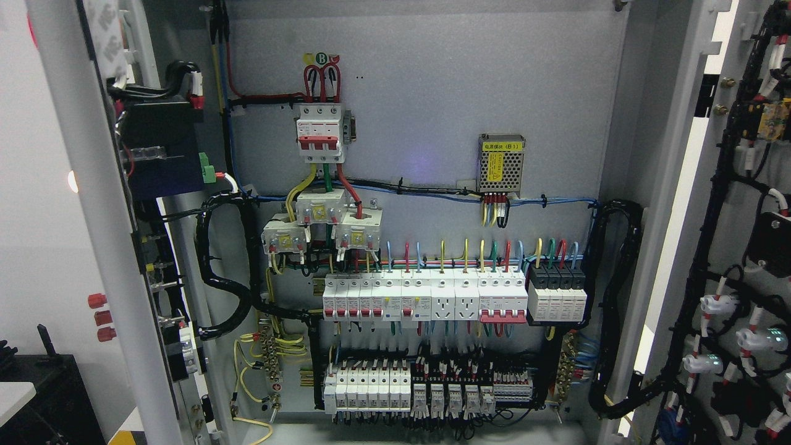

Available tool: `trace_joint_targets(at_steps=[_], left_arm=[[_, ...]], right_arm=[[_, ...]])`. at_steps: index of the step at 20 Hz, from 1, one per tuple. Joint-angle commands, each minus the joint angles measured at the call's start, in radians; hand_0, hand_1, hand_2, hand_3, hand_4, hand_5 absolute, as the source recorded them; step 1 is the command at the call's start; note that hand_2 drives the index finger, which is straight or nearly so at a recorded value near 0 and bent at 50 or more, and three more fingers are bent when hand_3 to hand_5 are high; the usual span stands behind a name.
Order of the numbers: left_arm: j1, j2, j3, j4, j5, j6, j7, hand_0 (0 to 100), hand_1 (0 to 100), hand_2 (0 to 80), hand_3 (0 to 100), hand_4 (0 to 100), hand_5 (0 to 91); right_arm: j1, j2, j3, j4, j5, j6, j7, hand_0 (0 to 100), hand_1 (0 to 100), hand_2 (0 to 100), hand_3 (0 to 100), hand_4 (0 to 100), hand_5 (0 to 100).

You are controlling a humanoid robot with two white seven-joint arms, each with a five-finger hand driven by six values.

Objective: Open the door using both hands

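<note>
The grey electrical cabinet stands with both doors swung wide. The left door (pixel 93 204) shows edge-on at the picture's left, with a dark module (pixel 164 148) and wiring on its inner side. The right door (pixel 751 259) hangs open at the right, and black cable bundles and white lamp backs (pixel 717 306) run down its inner face. Between them the back panel (pixel 432 86) is fully exposed. Neither of my hands shows in the head view.
On the panel sit a red-and-white main breaker (pixel 319 133), a small mesh power supply (pixel 501 164), a row of breakers and sockets (pixel 426 300) and a lower terminal row (pixel 395 389). A black box (pixel 43 395) lies beyond the left door, which has red buttons.
</note>
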Motion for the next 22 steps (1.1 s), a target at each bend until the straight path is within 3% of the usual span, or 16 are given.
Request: trace_joint_targets(at_steps=[1,9,22], left_arm=[[0.0,-0.034,0.0,0.002,-0.032,0.0,-0.001,0,0,0.0,0,3,0.0],[-0.002,-0.035,0.0,-0.001,-0.032,0.0,-0.001,0,0,0.0,0,3,0.0],[-0.008,-0.035,-0.003,0.003,-0.037,0.0,-0.001,0,0,0.0,0,3,0.0]], right_arm=[[-0.004,-0.004,0.032,0.002,0.032,0.001,0.0,0,0,0,0,0,0],[-0.021,0.05,0.058,0.002,0.052,0.023,-0.002,0,0,0,0,0,0],[-0.051,0.099,0.06,0.018,0.086,0.041,0.0,0,0,0,0,0,0]])
